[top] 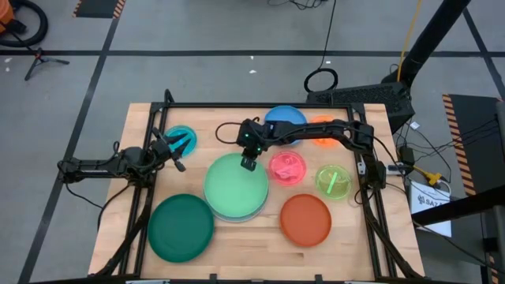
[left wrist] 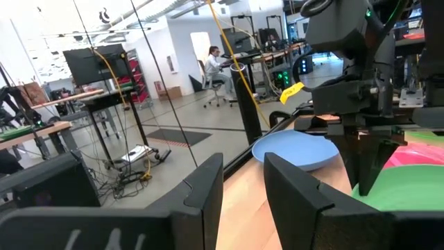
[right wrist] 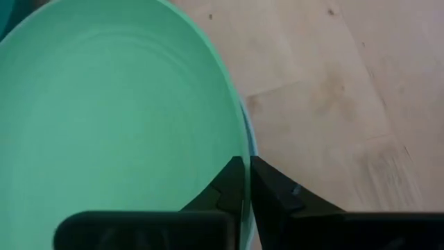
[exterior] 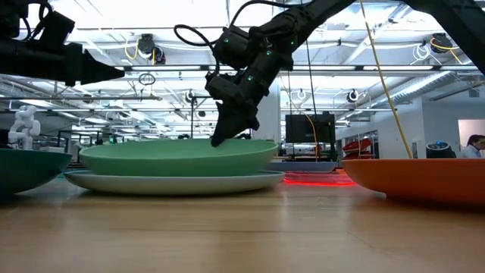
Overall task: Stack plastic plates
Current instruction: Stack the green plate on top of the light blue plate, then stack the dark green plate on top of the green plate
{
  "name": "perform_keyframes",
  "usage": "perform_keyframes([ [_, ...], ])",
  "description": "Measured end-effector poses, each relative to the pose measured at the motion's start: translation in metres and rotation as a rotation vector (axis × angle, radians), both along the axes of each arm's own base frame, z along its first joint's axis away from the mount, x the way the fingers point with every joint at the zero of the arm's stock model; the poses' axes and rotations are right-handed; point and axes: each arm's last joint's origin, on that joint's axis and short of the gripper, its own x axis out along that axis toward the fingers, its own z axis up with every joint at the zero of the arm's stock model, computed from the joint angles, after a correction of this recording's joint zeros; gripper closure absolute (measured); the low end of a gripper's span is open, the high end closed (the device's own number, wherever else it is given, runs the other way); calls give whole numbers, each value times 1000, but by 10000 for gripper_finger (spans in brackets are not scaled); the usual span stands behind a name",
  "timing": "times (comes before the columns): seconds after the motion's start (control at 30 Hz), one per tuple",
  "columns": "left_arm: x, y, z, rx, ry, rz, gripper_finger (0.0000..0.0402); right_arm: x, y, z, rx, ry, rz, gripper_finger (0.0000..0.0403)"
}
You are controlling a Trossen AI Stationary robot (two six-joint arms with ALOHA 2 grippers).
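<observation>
Nine plates lie on the desk [top: 138, 126]: three large (the light green [top: 235, 183] nested on the pale blue [top: 256, 211], plus a dark green [top: 181, 227]), two medium, four small.

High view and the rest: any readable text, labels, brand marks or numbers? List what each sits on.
None can be read for certain.
White sheet on the floor to the right of the table, high view: dark print, too small to read.
The plates, including the light green plate, show no lettering.
Right gripper and left gripper: no markings visible.
Background monitors in the low and left wrist views: no legible text.
</observation>
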Motion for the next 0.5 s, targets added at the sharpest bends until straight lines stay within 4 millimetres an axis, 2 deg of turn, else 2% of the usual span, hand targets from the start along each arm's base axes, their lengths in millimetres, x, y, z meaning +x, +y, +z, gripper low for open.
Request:
perform_keyframes([
  [0.4, 0, 0, 0, -32, -29, -4, 289, 0, 0, 0, 15, 1, -21, 281],
  [0.5, -1, 0, 6, -77, -76, -11, 289, -4, 2, 9, 15, 8, -13, 266],
])
